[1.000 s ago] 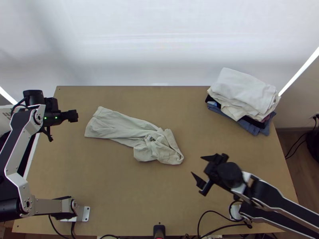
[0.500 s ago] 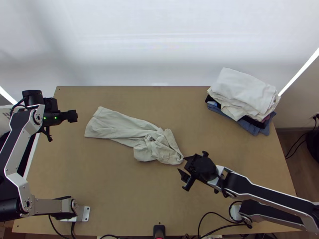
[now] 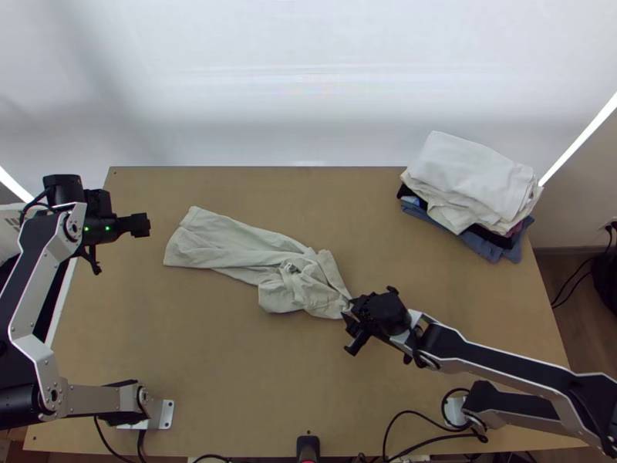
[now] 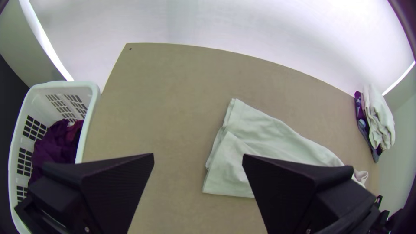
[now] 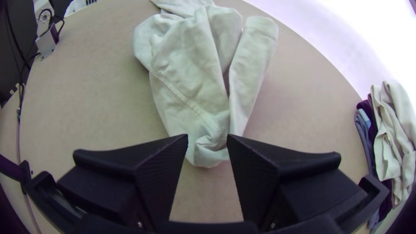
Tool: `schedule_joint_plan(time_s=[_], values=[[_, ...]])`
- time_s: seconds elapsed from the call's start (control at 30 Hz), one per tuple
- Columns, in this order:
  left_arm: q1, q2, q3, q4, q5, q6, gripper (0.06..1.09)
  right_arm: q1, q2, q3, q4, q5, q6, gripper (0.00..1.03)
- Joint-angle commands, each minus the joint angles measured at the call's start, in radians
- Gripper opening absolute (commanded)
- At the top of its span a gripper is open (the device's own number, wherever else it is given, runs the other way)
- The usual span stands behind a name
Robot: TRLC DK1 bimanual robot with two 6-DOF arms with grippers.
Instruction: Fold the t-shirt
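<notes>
Right hand (image 3: 347, 309): spread at half-bunched t-shirt's (image 3: 297, 285) end | touch unclear | left hand (image 3: 147, 224): spread, clear of cloth

T-shirt (image 3: 224, 245): uniform pale grey-green. Counter (image 3: 224, 370): light brown. Garment stack (image 3: 470, 181): white, cream, black, blue. Basket (image 4: 91, 93): white. Basket cloth (image 4: 53, 145): deep purple.
</notes>
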State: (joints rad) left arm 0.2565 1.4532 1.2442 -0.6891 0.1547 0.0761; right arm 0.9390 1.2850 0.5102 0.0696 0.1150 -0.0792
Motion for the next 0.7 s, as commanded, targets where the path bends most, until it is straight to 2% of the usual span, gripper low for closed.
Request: schedule_joint_plan(time_s=[0.0, 0.03, 0.07, 0.1, 0.67], values=[[0.003, 0.006, -0.012, 0.003, 0.013, 0.011, 1.05, -0.009, 0.048, -0.021, 0.032, -0.011, 0.013, 0.45], [0.003, 0.006, -0.011, 0.003, 0.013, 0.013, 1.05, -0.011, 0.056, -0.021, 0.038, -0.012, 0.013, 0.44], [0.003, 0.007, -0.011, 0.003, 0.013, 0.013, 1.05, -0.011, 0.062, -0.019, 0.044, -0.014, 0.013, 0.36], [0.003, 0.007, -0.009, 0.003, 0.013, 0.013, 1.05, -0.009, 0.068, -0.021, 0.059, -0.014, 0.013, 0.34], [0.009, 0.015, -0.005, 0.003, 0.013, 0.024, 1.05, -0.077, 0.174, -0.009, 0.142, -0.015, 0.006, 0.34]])
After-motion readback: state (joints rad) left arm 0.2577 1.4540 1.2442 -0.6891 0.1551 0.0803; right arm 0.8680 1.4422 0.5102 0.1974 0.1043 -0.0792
